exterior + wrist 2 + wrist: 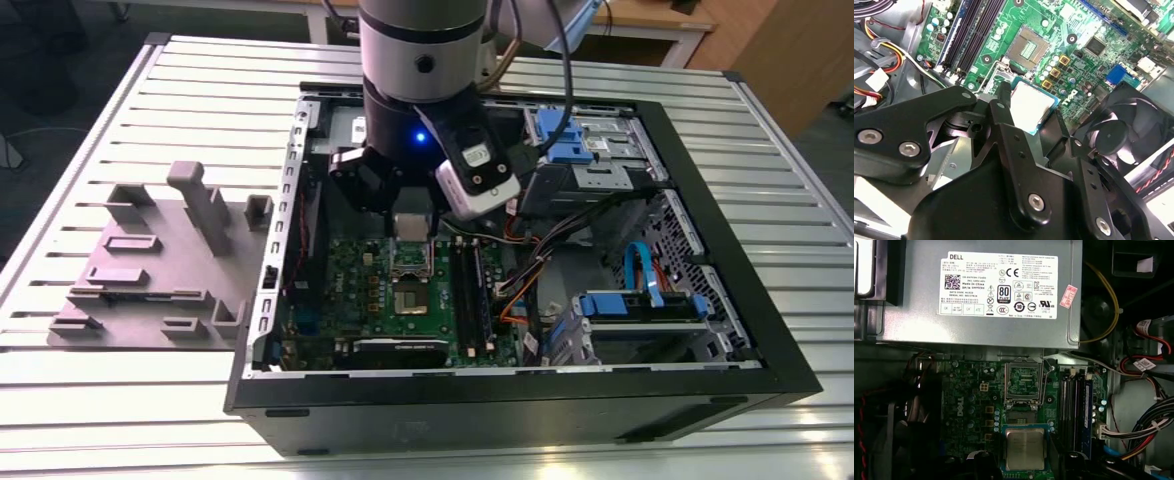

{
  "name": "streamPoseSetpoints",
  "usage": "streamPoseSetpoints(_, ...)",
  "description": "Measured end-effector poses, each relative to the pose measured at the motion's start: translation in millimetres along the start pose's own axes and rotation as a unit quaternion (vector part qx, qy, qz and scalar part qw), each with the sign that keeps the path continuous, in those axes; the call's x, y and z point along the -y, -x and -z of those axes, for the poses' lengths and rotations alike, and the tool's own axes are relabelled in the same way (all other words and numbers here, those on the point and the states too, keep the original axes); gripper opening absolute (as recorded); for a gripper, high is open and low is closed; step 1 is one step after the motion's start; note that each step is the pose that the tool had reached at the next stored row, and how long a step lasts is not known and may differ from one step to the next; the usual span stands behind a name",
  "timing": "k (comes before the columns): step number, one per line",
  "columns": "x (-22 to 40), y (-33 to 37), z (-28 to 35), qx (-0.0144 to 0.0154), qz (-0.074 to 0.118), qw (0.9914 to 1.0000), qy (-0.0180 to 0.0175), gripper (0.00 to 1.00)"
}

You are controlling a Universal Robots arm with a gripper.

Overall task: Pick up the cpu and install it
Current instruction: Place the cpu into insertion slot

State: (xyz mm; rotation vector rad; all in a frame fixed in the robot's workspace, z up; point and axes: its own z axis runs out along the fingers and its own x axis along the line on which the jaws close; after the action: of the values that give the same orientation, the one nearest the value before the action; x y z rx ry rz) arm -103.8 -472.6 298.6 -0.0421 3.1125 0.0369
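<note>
The arm reaches down into the open case (534, 400), which lies on its side on the slatted table (134, 400). The gripper (412, 222) hangs over the far part of the green motherboard (354, 275). In both wrist views its black fingers (1002, 107) are closed in on the cpu (1031, 104), one at each of two opposite edges, pinching it flat with the silvery top up. The cpu (1025, 449) is above the board, just short of the socket (1024, 381) and not over it. The socket's metal frame stands open, with the bare contact field (1028, 47) showing. Memory slots (1074, 410) run alongside the socket, and the grey power supply (979, 330) sits just past it. A black fan (1116, 140) sits at the board's edge. On the exterior view's left, outside the case, a grey block fixture (160, 260) stands on the table.
</note>
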Motion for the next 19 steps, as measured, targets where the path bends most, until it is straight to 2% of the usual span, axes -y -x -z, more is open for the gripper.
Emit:
streamPoseSetpoints(10, 0.8, -0.5, -11.2, 0.0018, 0.000, 1.00000, -0.0001, 0.47)
streamPoseSetpoints(18, 1.1, -1.7, -25.5, 0.0039, 0.000, 0.99999, -0.0004, 0.47)
streamPoseSetpoints(19, 1.2, -2.1, -29.0, 0.0041, 0.000, 0.99999, -0.0013, 0.47)
